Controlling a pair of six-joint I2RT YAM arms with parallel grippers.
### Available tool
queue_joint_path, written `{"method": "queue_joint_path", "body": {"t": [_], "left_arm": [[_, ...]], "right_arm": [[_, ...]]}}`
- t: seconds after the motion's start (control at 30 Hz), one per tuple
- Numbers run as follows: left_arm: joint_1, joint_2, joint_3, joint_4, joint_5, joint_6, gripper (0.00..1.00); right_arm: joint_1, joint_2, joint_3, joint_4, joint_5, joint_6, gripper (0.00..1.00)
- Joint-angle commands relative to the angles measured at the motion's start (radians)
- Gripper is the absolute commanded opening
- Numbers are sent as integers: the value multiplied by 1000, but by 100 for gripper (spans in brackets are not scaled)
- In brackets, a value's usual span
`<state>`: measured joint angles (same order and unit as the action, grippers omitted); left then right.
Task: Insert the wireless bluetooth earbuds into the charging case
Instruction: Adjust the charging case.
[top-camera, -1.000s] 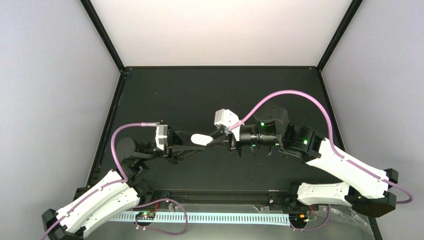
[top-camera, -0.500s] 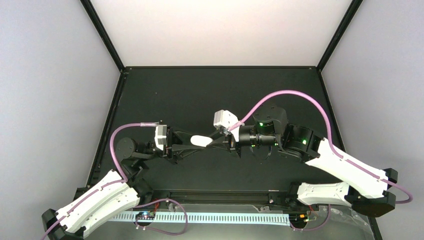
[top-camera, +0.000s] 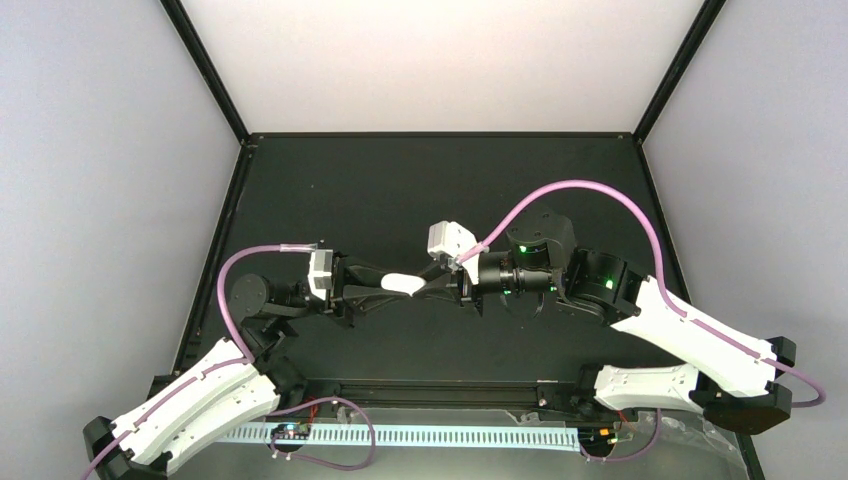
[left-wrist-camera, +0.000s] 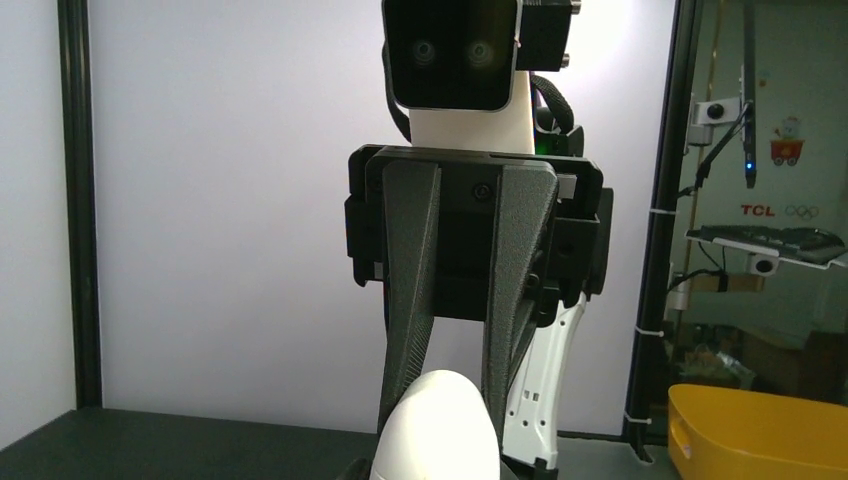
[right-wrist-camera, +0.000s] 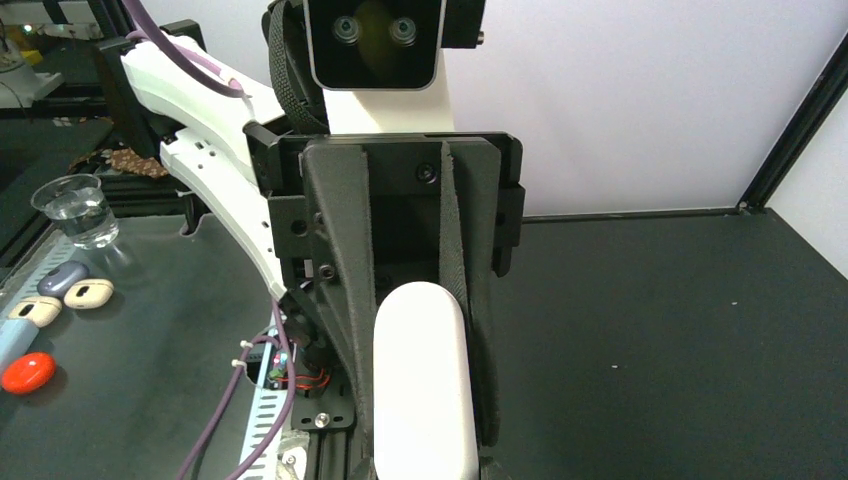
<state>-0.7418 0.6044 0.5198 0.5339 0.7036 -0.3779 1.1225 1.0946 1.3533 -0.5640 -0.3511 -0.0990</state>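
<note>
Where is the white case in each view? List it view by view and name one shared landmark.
Top external: white case, just left of the picture's centre.
Left wrist: white case at the bottom edge, centre.
Right wrist: white case at bottom centre, running up from the edge.
Shared landmark: the black table, in all three.

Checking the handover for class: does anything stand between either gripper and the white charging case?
Nothing visible does. The left gripper and right gripper both clamp the white charging case directly, in mid-air between them.
</note>
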Motion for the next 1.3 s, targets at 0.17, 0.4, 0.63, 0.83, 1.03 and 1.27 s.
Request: {"method": "queue_joint_path", "body": {"t": [0.17, 0.4, 0.63, 0.83, 1.03, 1.27], "left_arm": [[-7, 15, 31, 21, -1, -7, 34], [-7, 20, 31, 26, 7, -8, 26], [-6, 28, 29, 25, 7, -19, 35], [-7, 28, 26, 26, 7, -21, 36], [-7, 28, 28, 32, 13, -19, 21], [-8, 26, 29, 38, 19, -13, 3]], "right_arm": [[0, -8, -13, 35, 5, 1, 1], [0, -12, -15, 39, 7, 2, 1], [-1, -25, -21, 52, 13, 6, 1], [0, -25, -21, 51, 15, 6, 1], [-2, -24, -24, 50, 15, 4, 1], [-1, -25, -26, 50, 16, 10, 2]]}}
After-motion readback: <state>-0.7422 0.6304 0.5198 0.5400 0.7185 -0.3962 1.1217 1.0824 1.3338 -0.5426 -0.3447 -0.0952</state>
